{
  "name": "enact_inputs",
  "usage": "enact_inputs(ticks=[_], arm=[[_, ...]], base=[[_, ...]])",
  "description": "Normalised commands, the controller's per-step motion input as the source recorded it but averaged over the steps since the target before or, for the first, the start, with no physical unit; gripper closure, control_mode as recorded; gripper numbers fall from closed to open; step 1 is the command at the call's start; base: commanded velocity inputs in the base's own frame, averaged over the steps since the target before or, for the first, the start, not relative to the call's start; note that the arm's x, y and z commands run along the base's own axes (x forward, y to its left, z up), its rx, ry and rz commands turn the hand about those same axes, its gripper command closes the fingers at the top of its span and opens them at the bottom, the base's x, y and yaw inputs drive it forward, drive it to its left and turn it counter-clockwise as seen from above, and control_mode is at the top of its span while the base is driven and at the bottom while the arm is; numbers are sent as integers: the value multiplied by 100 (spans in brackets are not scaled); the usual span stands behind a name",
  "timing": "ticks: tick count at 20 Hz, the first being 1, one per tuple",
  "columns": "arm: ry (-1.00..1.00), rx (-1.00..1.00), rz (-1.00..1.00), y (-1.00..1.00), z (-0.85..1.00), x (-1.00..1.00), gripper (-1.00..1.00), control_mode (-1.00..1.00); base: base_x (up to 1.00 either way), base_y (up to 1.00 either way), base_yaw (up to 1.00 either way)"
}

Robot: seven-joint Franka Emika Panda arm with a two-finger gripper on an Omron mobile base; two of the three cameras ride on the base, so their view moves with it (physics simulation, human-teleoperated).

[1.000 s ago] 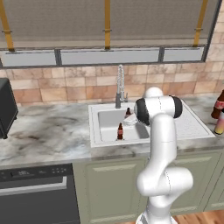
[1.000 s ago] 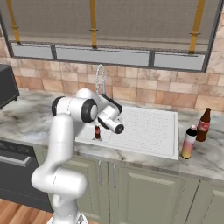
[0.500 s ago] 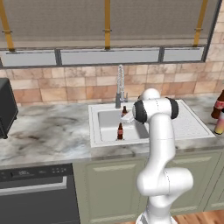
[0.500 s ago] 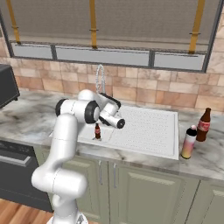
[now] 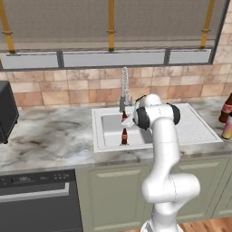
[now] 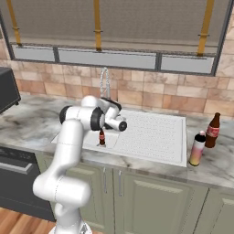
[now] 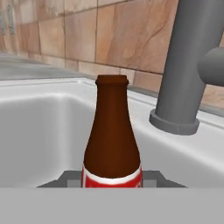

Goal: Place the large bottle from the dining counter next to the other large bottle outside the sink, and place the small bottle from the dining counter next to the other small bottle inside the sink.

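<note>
My gripper [image 5: 126, 118] hangs over the back of the sink [image 5: 98, 131], close to the chrome tap [image 5: 123, 90]. It is shut on a small brown red-labelled bottle [image 7: 112, 140], held upright between the fingers [image 7: 65, 178] with the tap's base [image 7: 175, 118] just beyond it. A second small brown bottle [image 5: 124, 136] [image 6: 102, 137] stands in the basin nearer the front. The pink-orange large bottle [image 6: 197, 149] stands on the worktop right of the drainboard [image 6: 155, 132], beside the dark brown large bottle [image 6: 211, 130]. The dining counter is out of view.
A black appliance [image 5: 7, 113] sits on the marbled worktop [image 5: 50, 140] at far left. A tiled wall and a window run behind the tap. A dishwasher front [image 5: 38, 199] is under the worktop at lower left.
The gripper has carried the small bottle a little to the left, closer to the tap. The other bottles have not moved.
</note>
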Motion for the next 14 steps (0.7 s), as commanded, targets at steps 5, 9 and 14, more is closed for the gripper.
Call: enact_inputs(ticks=[5, 9, 14], arm=[[-2, 0, 7, 0, -79, 5, 100, -100], [-5, 0, 8, 0, -65, 5, 100, -100], [-8, 2, 9, -1, -59, 7, 100, -100]], base=[[0, 0, 0], [0, 0, 0], [0, 0, 0]])
